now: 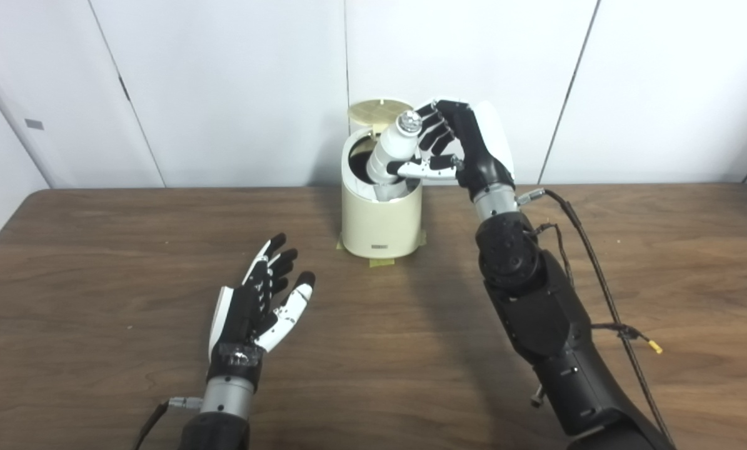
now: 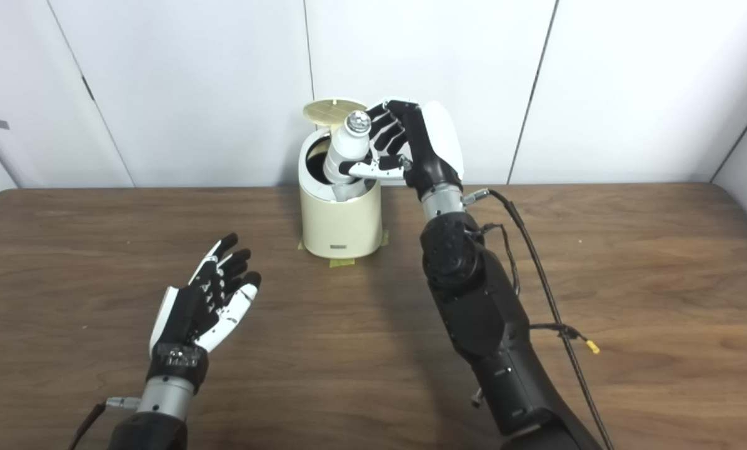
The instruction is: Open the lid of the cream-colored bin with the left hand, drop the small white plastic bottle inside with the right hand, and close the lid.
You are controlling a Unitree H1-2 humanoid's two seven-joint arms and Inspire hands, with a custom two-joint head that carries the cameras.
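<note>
Left eye view, read from the left: the left hand (image 1: 257,306) hovers low over the wooden table (image 1: 98,262), palm turned inward, its fingers (image 1: 279,253) spread and straight, holding nothing, well apart from the bin. Further right, near the table's back edge, stands the cream-colored bin (image 1: 379,222), strips of yellow tape (image 1: 382,262) at its base. Its lid (image 1: 379,114) is swung up and stands open behind the mouth, so the first step looks done. The small white plastic bottle (image 1: 393,153) is tilted, lower end already inside the bin's opening, cap pointing up and to the right. Right of it, the right hand (image 1: 454,153) is at the bottle: the thumb lies under and against its body, the other fingers curl around the cap end. Whether they grip firmly or have begun to loosen I cannot tell.

By my judgement the task is past halfway: lid open, bottle partly in. What remains is letting the bottle fall fully inside, drawing the right hand clear, and shutting the lid, for which the left hand has some way to travel.
</note>
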